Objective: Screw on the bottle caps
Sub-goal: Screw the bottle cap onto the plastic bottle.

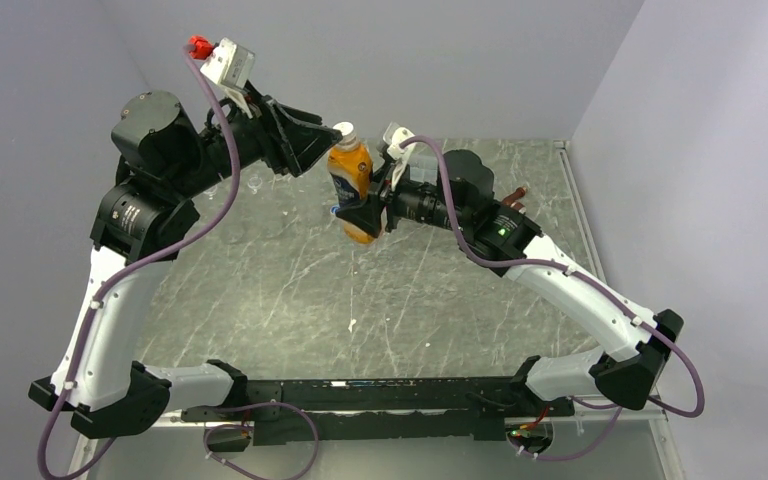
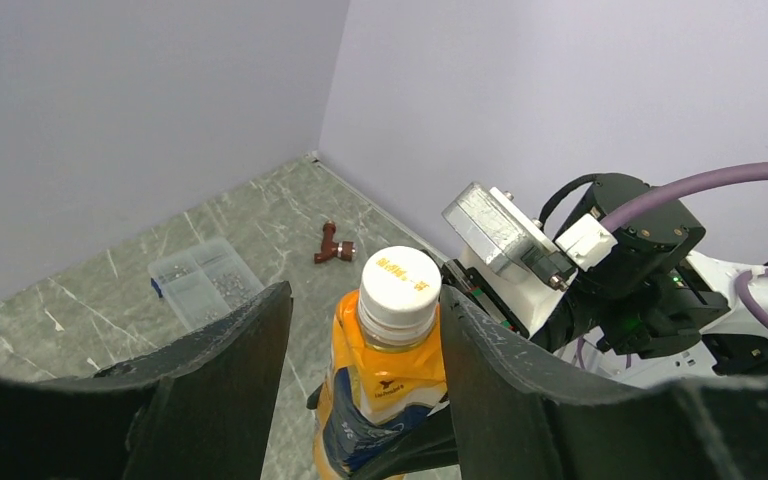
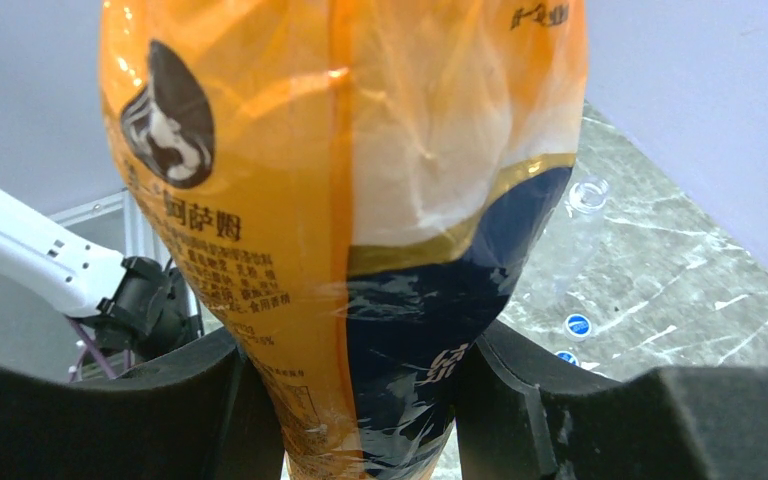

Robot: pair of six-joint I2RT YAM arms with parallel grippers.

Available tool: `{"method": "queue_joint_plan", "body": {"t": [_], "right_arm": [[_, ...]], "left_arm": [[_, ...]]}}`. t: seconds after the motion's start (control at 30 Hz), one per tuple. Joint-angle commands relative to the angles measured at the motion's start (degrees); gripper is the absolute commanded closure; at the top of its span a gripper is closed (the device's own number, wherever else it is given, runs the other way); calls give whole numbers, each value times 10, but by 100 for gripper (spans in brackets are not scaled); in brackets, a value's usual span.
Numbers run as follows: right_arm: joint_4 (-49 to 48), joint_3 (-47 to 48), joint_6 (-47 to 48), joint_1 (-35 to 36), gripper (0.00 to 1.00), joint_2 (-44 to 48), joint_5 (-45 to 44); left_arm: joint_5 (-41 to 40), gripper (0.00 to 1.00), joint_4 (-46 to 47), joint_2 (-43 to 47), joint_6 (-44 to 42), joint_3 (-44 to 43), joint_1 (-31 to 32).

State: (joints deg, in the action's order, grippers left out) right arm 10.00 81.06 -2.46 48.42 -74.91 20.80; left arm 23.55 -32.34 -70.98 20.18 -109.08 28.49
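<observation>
Mid-frame, the right gripper point(image 1: 368, 215) is clamped on the orange bottle point(image 1: 350, 165) — the left gripper point(image 2: 365, 298) sits part-open around its white cap point(image 2: 398, 280), gripping nothing.

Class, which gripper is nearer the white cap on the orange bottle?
Left. The left gripper straddles the white cap; the right gripper clamps the orange bottle lower down.

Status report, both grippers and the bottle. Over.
Right gripper shut on orange bottle, held aloft. Left gripper open, straddling its white cap. Cap between its fingers, not gripped.
</observation>
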Motion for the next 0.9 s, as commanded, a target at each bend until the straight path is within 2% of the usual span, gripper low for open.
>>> {"method": "queue_joint_plan", "body": {"t": [0.0,0.33,0.87], "right_arm": [[-30,12,8,5,100,4,-44],[-28,22,10,15,100,-10,-64],[-18,32,16,23,100,-20,-78]], "left_arm": [[-1,40,29,5,12,-4,2],[11,44,30,-5,13,-7,2],[4,45,19,-18,3,-16,2]]}}
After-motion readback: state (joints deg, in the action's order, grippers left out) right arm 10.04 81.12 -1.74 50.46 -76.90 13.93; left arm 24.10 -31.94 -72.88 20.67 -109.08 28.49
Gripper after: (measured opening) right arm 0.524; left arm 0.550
